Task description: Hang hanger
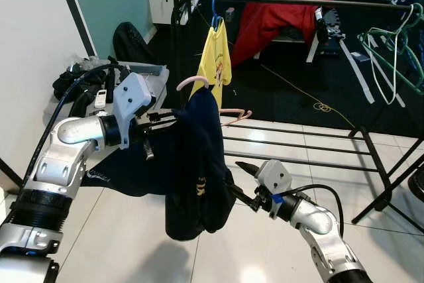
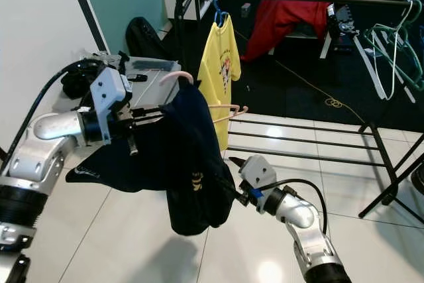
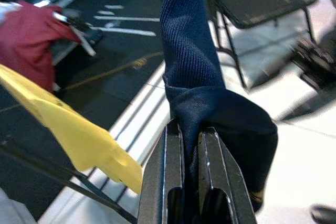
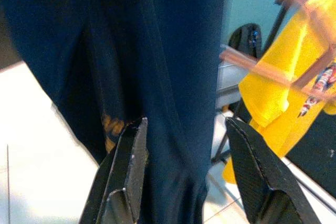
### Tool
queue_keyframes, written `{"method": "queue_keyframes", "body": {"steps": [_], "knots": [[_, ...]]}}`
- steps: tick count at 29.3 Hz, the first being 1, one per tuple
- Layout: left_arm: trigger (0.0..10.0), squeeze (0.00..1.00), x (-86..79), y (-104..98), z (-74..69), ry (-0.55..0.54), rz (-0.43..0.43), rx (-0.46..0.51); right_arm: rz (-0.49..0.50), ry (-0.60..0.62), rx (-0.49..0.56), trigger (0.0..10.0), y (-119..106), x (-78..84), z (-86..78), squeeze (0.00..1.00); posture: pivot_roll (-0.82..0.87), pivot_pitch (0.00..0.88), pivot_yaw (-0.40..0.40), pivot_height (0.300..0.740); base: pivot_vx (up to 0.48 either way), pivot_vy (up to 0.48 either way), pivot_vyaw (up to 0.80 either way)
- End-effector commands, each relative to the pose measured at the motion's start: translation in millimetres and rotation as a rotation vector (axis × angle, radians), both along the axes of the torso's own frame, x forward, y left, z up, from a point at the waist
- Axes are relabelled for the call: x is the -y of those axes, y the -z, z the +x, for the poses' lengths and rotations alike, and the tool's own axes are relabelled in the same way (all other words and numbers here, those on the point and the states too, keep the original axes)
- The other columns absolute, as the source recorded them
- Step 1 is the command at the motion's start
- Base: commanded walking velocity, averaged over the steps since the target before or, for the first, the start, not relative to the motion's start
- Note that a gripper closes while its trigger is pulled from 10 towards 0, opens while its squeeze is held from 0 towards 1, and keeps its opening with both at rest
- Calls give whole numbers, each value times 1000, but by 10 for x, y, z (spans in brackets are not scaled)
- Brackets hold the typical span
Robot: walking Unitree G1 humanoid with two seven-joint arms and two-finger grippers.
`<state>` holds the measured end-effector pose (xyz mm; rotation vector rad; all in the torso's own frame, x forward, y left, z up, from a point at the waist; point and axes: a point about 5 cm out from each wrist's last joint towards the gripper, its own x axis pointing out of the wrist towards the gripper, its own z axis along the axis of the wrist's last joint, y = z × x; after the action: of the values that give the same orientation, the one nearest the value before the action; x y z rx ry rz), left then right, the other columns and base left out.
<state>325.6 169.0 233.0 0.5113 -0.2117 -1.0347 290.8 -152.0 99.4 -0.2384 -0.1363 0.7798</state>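
Closest to me, the right gripper (image 1: 243, 166) sits low with its jaws wide apart, the hem of the navy shirt (image 1: 195, 164) hanging between them but not pinched. Just above and to the left, the left gripper (image 3: 190, 145) has its jaws narrow, clamped on a bunched fold of that shirt. The shirt is draped on a pink hanger (image 1: 193, 82), held up in the air between the arms, its hook pointing upward. I'd say this is the carry step: the hanger is not yet on anything. Next it probably needs lifting and reaching forward so the hook clears the black rail (image 1: 298, 0) beyond. A yellow shirt (image 1: 213, 61) already hangs there. No containers worth noting.
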Motion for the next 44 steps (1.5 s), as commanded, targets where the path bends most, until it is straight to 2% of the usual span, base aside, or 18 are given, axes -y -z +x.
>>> {"method": "queue_keyframes", "body": {"steps": [1,2,3,4,7,12,13,16,17,19,25,35,44], "knots": [[0,0,-17,-6,-26,14,30,17,27,-7,-8,10000,22,1,-12,302,-40,84,23,740,0,0,0],[0,0,-17,-6,-26,14,30,17,27,-7,-8,10000,22,1,-12,302,-40,84,23,740,0,0,0],[0,0,-13,21,-36,27,48,10,83,-3,-21,10000,22,29,-19,1000,-36,87,19,740,0,0,0],[0,0,-13,21,-36,27,48,10,83,-3,-21,10000,22,29,-19,1000,-36,87,19,740,0,0,0],[0,0,-88,86,-51,65,150,2,136,-81,-52,10000,18,99,-151,1000,-40,96,21,740,0,0,0],[0,0,-96,73,-45,79,159,7,117,-138,-97,10000,82,91,-225,1000,-40,99,25,740,0,0,0],[0,0,-84,46,-41,88,154,13,95,-181,-146,10000,157,79,-249,1000,-42,101,31,740,0,0,0],[0,0,-76,28,-38,95,150,18,79,-211,-181,10000,209,74,-267,1000,-42,101,31,740,0,0,0],[0,0,-68,12,-30,100,150,21,41,-266,-248,10000,290,85,-308,1000,-41,101,35,740,0,0,0],[0,0,-56,-2,-25,108,154,27,16,-287,-280,10000,343,124,-312,1000,-33,100,31,740,0,0,0],[0,0,-48,-24,-20,108,156,41,-7,-286,-277,10000,342,177,-279,1000,-33,100,29,740,0,0,0],[0,0,-58,23,5,55,153,48,12,-268,-221,10000,251,151,-235,1000,-30,100,32,740,0,0,0],[0,0,-46,37,30,12,100,39,17,-247,-218,10000,263,144,-211,1000,-25,96,38,740,0,0,0]]}}
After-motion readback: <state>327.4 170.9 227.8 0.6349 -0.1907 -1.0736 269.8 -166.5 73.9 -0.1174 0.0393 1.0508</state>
